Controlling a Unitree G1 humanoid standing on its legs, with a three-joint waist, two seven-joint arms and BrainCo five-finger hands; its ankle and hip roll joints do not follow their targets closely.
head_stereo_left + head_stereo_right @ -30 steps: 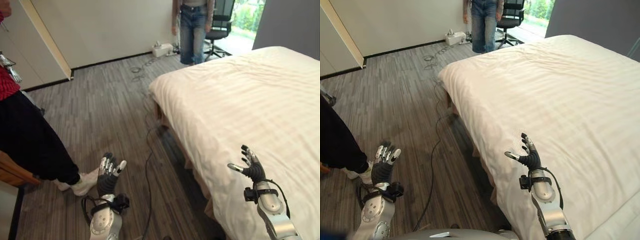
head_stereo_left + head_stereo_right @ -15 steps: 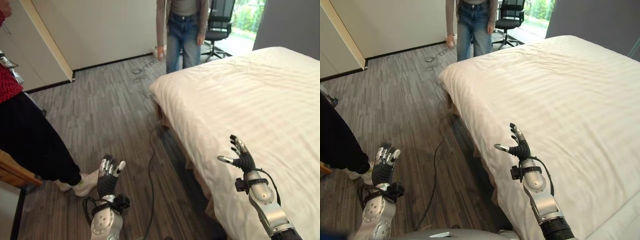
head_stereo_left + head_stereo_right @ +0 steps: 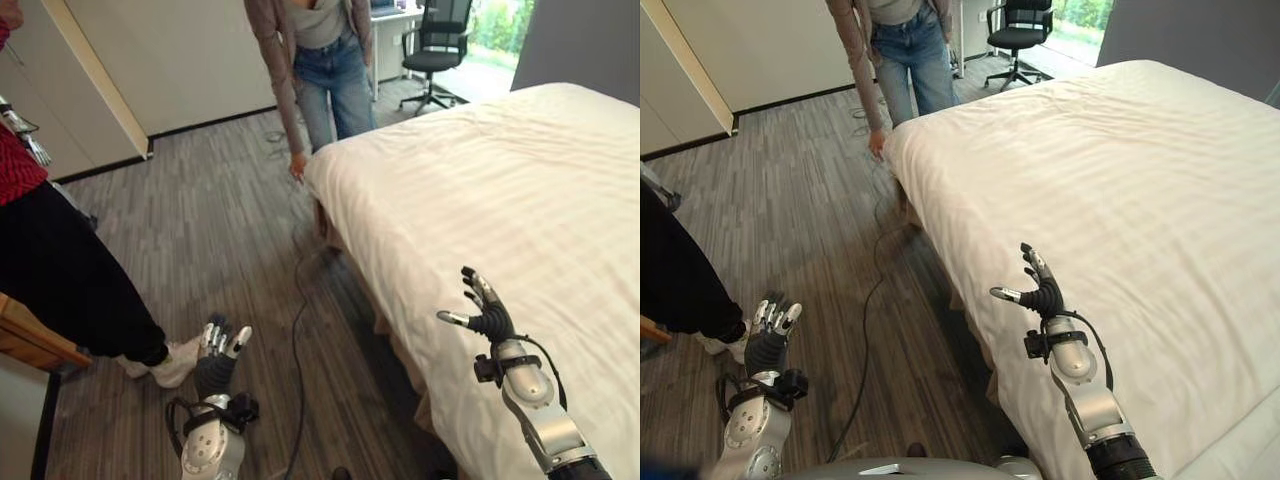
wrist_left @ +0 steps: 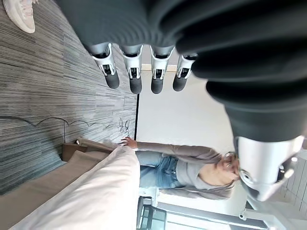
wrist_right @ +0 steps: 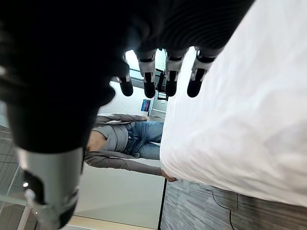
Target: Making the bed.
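Far left, at the frame edge: a person in black trousers (image 3: 60, 285) and a white shoe (image 3: 172, 363), standing on the grey plank floor (image 3: 210, 225). Just beside that shoe, low over the floor: the left hand (image 3: 217, 352), palm sideways, fingers (image 4: 135, 72) straight and slightly spread, holding nothing, well apart from the bed. Further along, a black cable (image 3: 297, 330) trailing across the floor toward the bed's corner. At the far corner of the bed, a second person in jeans and a grey cardigan (image 3: 315, 62), bent forward, one hand (image 3: 297, 166) near the duvet's corner. Behind, a black office chair (image 3: 437, 45). Right of centre: the bed, covered by a white duvet (image 3: 500, 200), smooth, draped over the near edge. Above that near edge: the right hand (image 3: 486, 318), raised, fingers (image 5: 169, 76) wide and straight, thumb out, grasping nothing; contact with the duvet cannot be told.
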